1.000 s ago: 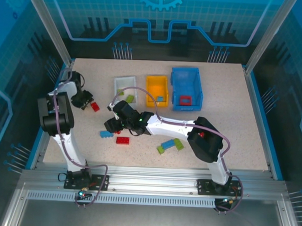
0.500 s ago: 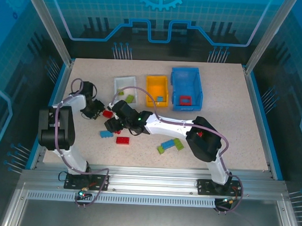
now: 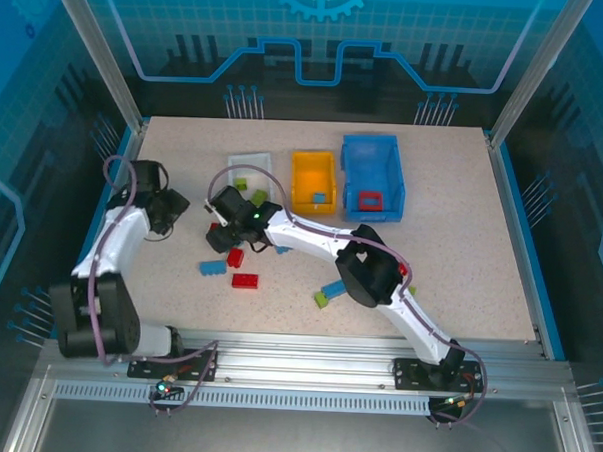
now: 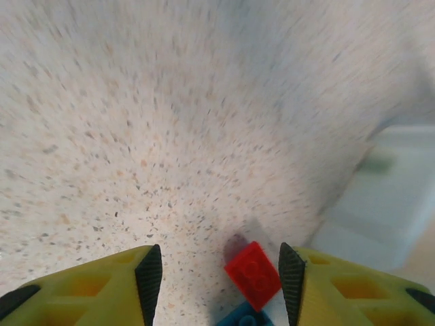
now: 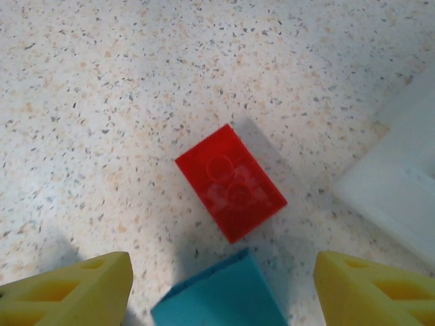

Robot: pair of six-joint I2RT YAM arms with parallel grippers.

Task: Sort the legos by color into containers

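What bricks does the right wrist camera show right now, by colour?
red brick: 1
blue brick: 1
Total: 2

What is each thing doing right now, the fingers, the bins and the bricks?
Left fingers: open, empty.
Right fingers: open, empty.
Red brick: lying flat, not held.
White bin: upright, green brick inside.
Orange bin: upright, blue brick inside.
Blue bin: upright, red frame inside.
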